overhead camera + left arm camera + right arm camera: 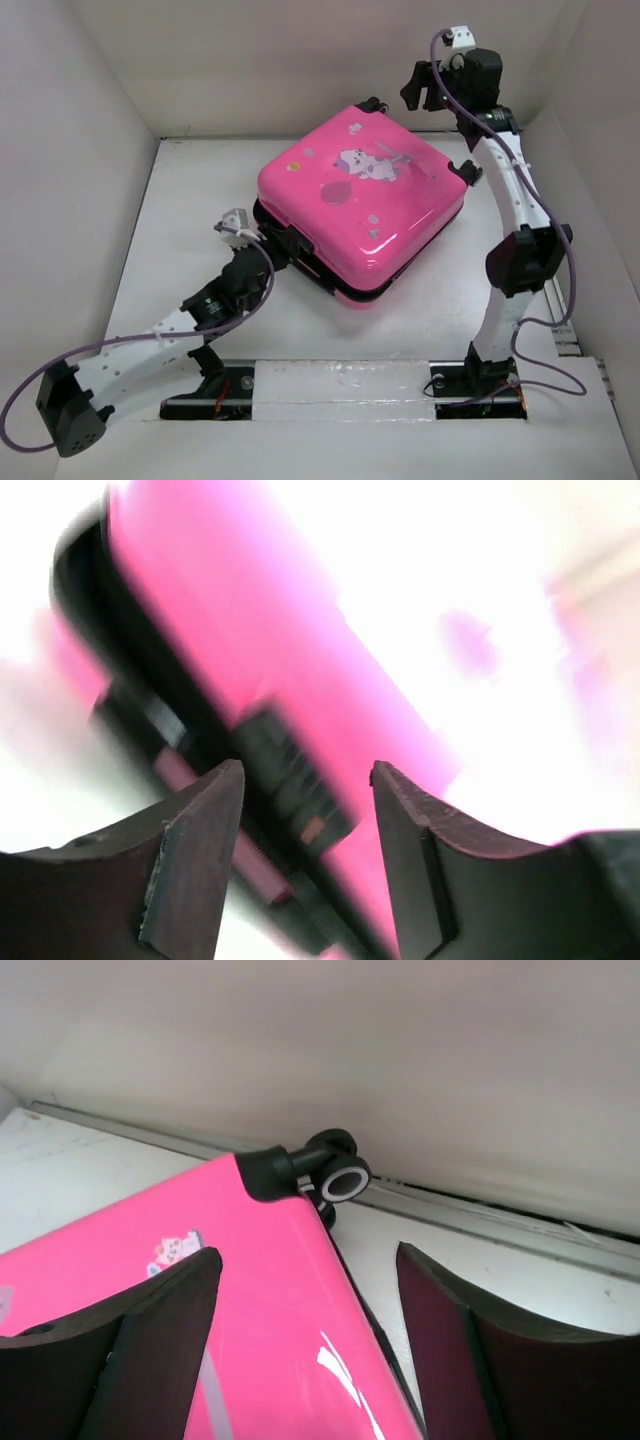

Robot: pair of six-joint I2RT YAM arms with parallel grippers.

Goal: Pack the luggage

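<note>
The pink luggage (360, 200) lies closed and flat in the middle of the desk (170, 260), the left claw (305, 770) spread at its near-left zipper edge, pinching nothing, the right claw (308, 1250) spread wide above its far corner wheel (345, 1178).

Luggage (360, 205) flat on the table (190, 300), about the middle, turned cornerwise, one corner toward the arm bases. Left gripper (278, 240) just beside its left near edge, with the side seam between the two fingers. Right gripper (422, 88) raised near the far corner, a little to the right. Wheel (345, 1178) sticking out past that far corner, near the back wall (400, 1050).
</note>
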